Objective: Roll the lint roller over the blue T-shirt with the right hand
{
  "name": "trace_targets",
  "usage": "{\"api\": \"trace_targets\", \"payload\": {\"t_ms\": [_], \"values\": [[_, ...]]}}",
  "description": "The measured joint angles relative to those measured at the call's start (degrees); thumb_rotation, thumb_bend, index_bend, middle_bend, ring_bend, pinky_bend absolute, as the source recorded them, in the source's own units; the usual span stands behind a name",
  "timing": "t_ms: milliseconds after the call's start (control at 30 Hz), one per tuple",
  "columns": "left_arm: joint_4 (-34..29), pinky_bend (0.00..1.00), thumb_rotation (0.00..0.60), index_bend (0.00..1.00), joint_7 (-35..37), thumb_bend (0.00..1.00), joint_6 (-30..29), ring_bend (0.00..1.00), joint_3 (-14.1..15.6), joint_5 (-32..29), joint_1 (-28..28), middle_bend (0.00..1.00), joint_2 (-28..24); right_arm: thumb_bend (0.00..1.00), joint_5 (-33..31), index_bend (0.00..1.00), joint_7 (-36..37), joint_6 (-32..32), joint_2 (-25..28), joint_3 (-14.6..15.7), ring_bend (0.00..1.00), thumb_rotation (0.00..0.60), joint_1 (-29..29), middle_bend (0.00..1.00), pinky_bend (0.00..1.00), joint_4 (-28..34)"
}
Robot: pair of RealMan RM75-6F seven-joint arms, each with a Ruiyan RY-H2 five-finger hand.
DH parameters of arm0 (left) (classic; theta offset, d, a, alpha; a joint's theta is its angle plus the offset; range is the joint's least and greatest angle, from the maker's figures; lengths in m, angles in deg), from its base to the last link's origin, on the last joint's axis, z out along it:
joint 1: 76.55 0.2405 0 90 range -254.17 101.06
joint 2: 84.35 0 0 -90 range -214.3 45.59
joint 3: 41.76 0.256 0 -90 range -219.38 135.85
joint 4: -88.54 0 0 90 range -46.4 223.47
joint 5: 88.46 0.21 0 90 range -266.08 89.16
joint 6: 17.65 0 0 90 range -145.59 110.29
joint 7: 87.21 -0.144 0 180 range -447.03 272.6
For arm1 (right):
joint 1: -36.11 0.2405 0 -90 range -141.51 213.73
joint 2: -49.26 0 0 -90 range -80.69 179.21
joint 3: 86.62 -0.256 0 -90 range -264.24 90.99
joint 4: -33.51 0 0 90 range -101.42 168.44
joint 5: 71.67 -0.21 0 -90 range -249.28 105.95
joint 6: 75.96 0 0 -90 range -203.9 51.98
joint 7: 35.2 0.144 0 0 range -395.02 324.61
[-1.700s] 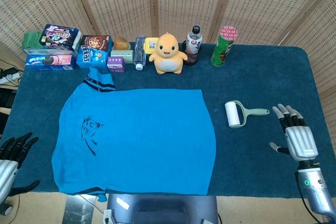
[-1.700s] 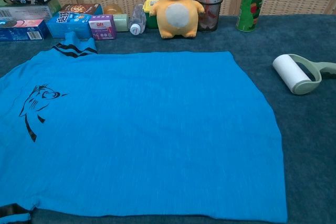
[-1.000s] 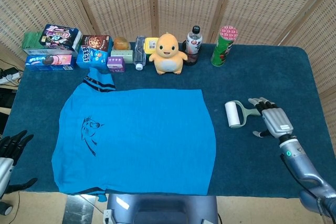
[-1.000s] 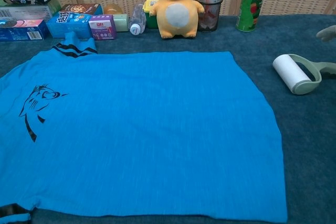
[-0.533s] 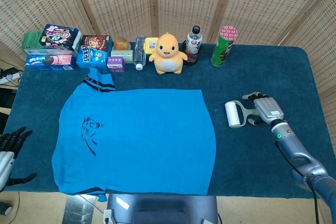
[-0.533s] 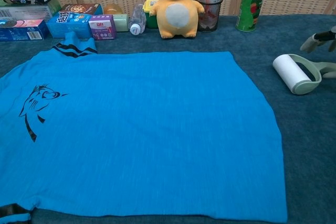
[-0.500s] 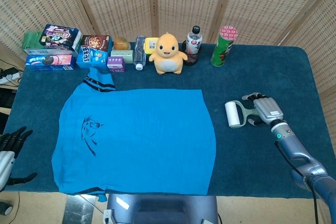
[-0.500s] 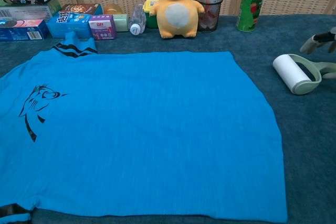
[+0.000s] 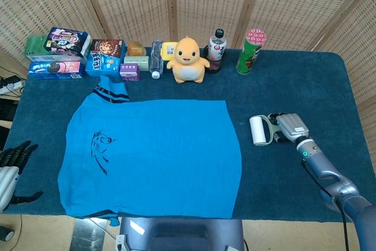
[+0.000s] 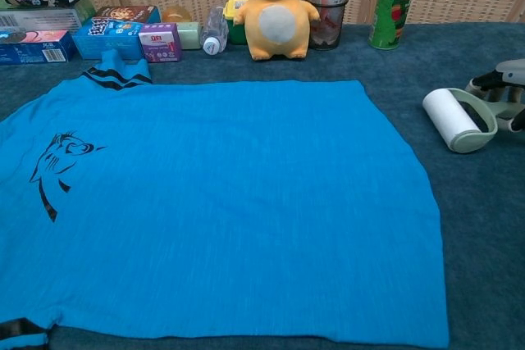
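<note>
One lint roller [image 9: 258, 130] — one T-shirt [image 9: 158, 157]

right hand [image 9: 291, 127]: silver-grey, pale grey fingers with black joints; green wrist light | left hand [image 9: 10, 166]: black fingers

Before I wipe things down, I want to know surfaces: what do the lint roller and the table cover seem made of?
Lint roller: matte pale-green frame, likely plastic; white drum, probably sticky paper. Table cover: dark blue, fuzzy, looks like felt or carpet.
</note>
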Motion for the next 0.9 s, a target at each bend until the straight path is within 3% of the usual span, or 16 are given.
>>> {"api": "trace_targets", "payload": {"t_ms": [133, 200, 367, 600, 900], "values": [[0.0, 0.00, 0.600, 0.00, 0.1, 0.11, 0.1, 0.00, -0.1, -0.3, -0.1, 0.00, -0.1, 0.93, 0.2, 0.44, 0.3, -0.5, -1.4, 0.4, 0.60, 0.600, 0.1, 0.57, 0.70, -1.4], [0.0, 0.00, 0.600, 0.00, 0.1, 0.11, 0.1, 0.00, -0.1, -0.3, -0.2, 0.00, -0.1, 1.00, 0.4, 0.49, 0.5, -0.8, -1.6, 0.7, 0.66, 0.600, 0.0, 0.62, 0.77, -1.6], [0.0, 0.00, 0.600, 0.00, 0.2, 0.11, 0.1, 0.00, 0.0, -0.2, -0.2, 0.00, -0.1, 1.00, 0.7, 0.56, 1.0, -2.0, -1.8, 1.0, 0.73, 0.600, -0.3, 0.69, 0.87, -1.5], [0.0, 0.00, 0.600, 0.00, 0.5, 0.11, -0.1, 0.00, 0.2, 0.2, -0.1, 0.00, -0.2, 1.00, 0.1, 0.56, -0.1, -4.0, -0.7, 0.6, 0.77, 0.600, -0.9, 0.70, 0.96, 1.0], [-0.1, 0.00, 0.600, 0.00, 0.5, 0.11, 0.0, 0.00, 0.5, 0.7, -0.1, 0.00, -0.2, 1.00, -3.1, 0.55, -6.4, 0.7, 6.5, -2.1, 0.83, 0.600, 2.0, 0.71, 1.00, 14.8]]}}
